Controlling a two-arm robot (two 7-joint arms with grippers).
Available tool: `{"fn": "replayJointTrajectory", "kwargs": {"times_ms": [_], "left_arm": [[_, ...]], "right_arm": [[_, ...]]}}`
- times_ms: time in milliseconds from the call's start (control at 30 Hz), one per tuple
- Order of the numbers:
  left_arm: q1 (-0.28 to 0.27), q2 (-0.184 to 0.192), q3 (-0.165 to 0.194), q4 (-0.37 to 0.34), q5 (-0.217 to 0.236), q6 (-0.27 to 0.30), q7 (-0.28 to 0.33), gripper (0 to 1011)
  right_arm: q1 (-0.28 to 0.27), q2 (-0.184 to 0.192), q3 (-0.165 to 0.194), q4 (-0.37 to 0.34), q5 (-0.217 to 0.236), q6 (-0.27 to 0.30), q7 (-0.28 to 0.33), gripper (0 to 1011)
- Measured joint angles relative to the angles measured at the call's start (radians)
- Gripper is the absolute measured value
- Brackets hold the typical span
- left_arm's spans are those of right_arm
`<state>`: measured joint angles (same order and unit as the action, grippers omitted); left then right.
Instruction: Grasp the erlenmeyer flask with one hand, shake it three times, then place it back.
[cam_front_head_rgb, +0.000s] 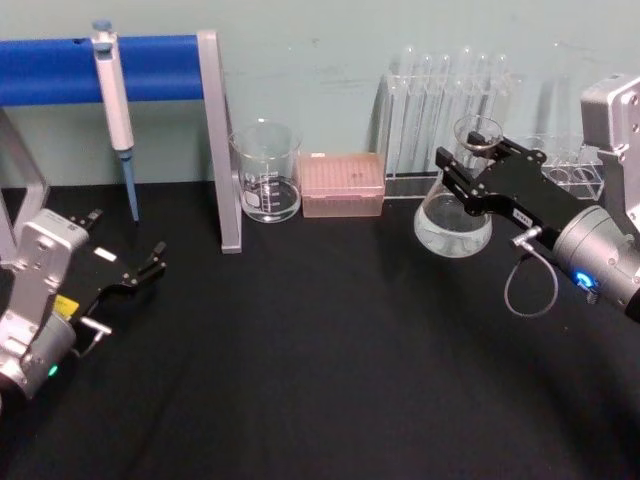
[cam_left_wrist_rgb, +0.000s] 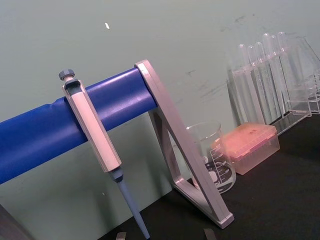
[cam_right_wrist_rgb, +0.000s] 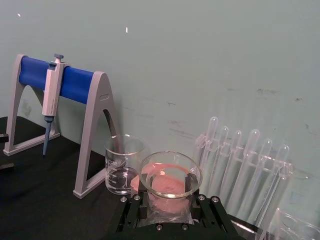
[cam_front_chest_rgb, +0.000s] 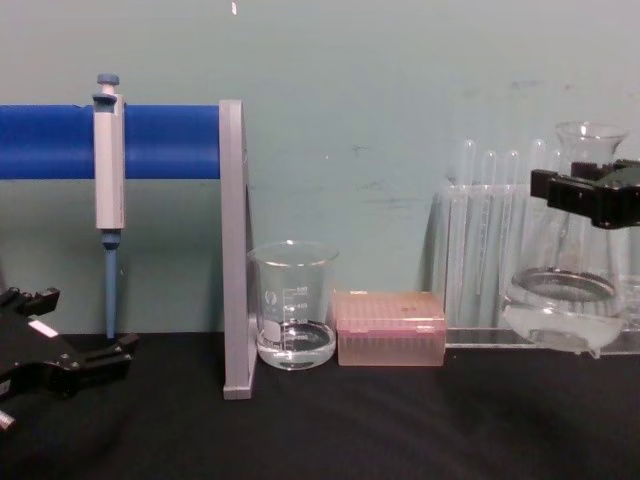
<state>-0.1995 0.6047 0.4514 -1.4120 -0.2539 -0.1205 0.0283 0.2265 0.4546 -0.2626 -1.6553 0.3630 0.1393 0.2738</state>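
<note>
Flask near the worktop's back right corner, just before the tube rack, apparently held a little clear of the surface and slightly tilted, with a little liquid in its base. Thin glass is stiff, light, smooth and breakable, so it is best taken at the narrow neck under the rim, where the right tool is clamped, jaws closed only to the neck's width. Left tool rests by the left edge, jaws apart, holding nothing.
</note>
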Motion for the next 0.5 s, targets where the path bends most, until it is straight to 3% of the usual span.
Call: {"fn": "replayJointTrajectory", "kwargs": {"times_ms": [500], "left_arm": [[0.000, 0.000, 0.000, 0.000, 0.000, 0.000, 0.000, 1001]], "right_arm": [[-0.008, -0.029, -0.001, -0.018, -0.014, 0.007, 0.040, 451]]}}
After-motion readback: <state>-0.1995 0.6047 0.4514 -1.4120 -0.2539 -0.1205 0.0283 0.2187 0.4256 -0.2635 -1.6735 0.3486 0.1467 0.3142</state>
